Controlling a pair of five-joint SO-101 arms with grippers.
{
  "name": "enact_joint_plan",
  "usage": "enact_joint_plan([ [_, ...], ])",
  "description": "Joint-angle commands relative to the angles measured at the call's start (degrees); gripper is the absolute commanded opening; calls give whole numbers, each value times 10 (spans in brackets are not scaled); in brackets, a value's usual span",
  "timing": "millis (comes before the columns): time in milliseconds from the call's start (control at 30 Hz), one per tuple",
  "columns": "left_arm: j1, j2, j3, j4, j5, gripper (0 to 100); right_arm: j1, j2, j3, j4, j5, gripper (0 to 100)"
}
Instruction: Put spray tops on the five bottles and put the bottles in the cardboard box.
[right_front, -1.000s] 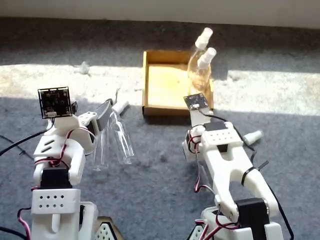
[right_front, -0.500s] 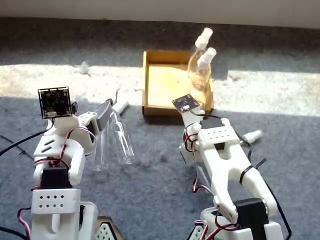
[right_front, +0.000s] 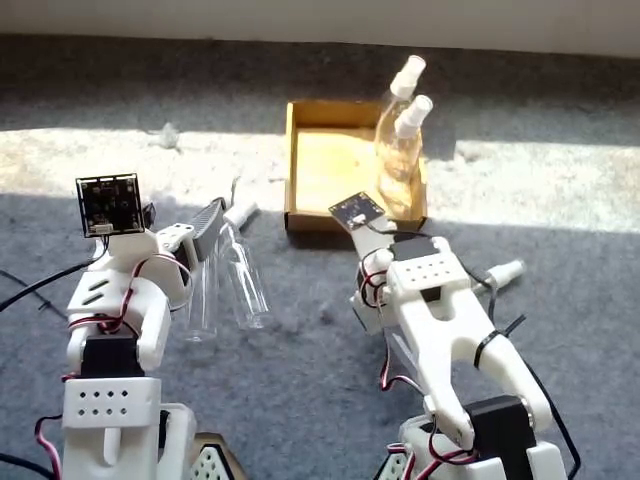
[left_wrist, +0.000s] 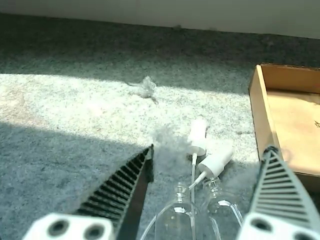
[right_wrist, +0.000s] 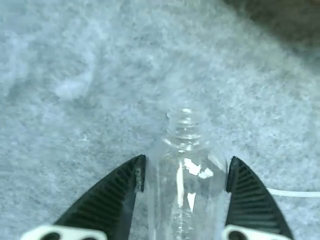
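The cardboard box (right_front: 320, 170) lies at the back with two capped spray bottles (right_front: 400, 140) leaning in its right side. Two clear bottles (right_front: 228, 282) lie side by side on the carpet, under my left gripper (left_wrist: 210, 149), which is open above them and grips nothing. Two white spray tops (left_wrist: 207, 150) lie at their necks. My right gripper (right_wrist: 186, 161) is shut on an uncapped clear bottle (right_wrist: 182, 175), its threaded neck pointing away from the wrist. Another loose spray top (right_front: 505, 270) lies to the right of the right arm (right_front: 440, 300).
The grey carpet (right_front: 320, 330) has a sunlit band across the back. A tuft of fluff (left_wrist: 145, 87) lies on the carpet beyond the bottles. The box's left wall (left_wrist: 262, 107) is beside the left gripper's far finger.
The right arm's wrist has swung leftward, carrying the uncapped bottle with it. The left arm and the two lying bottles have stayed put.
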Motion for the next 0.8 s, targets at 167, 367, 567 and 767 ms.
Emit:
enact_joint_plan([
  [167, 8, -2, -5, -11, 4, 305, -3, -14, -23, -2, 4, 226],
  [367, 8, -1, -5, -11, 4, 305, -5, -14, -22, -37, 4, 228],
  [567, 8, 0, -5, -11, 4, 305, -5, -15, -24, -36, 4, 251],
  [767, 8, 0, -5, -11, 4, 305, -6, -15, -27, -36, 3, 286],
])
